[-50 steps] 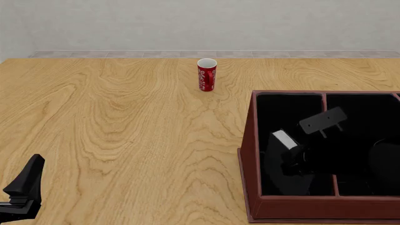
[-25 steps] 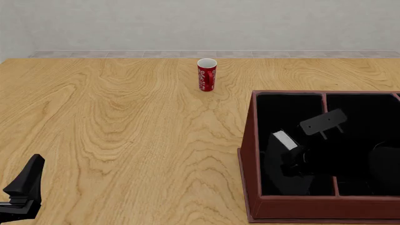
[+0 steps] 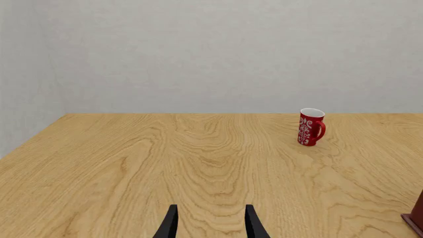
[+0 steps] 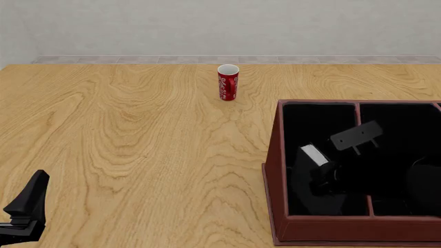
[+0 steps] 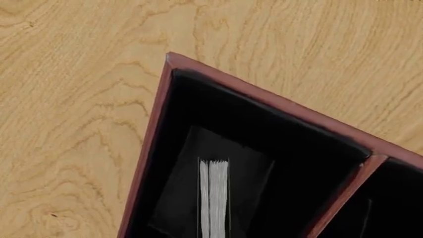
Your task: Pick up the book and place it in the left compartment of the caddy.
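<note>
The right hand holds the book low inside the left compartment of the caddy — placing step, nearly done. Next: release & lift straight up. Left hand is open, idle above the desk.

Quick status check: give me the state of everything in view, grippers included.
book: over the left compartment, page edges showing
caddy: upright on the table
red mug: upright, standing alone, far from the caddy
left gripper: open, holding nothing, low over bare table
right gripper: black against the black lining, state cannot be told
</note>
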{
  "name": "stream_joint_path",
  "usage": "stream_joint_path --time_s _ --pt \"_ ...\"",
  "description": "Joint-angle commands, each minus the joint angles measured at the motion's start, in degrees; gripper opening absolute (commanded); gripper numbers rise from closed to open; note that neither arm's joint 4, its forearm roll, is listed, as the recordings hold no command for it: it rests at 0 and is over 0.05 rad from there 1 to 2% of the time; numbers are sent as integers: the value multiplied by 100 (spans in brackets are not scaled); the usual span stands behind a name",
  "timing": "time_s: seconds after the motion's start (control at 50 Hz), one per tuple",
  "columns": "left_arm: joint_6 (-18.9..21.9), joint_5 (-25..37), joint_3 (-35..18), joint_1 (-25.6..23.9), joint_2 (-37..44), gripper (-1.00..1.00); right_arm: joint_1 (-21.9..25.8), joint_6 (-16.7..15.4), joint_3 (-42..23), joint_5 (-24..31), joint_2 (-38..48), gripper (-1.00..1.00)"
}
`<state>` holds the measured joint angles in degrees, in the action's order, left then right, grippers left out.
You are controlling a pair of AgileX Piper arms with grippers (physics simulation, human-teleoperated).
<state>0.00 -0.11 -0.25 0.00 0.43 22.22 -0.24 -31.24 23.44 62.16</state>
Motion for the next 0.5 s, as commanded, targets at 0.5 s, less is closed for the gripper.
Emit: stream_joint_path --time_s 0.5 --pt "0 0 0 0 0 100 87 29 23 59 -12 100"
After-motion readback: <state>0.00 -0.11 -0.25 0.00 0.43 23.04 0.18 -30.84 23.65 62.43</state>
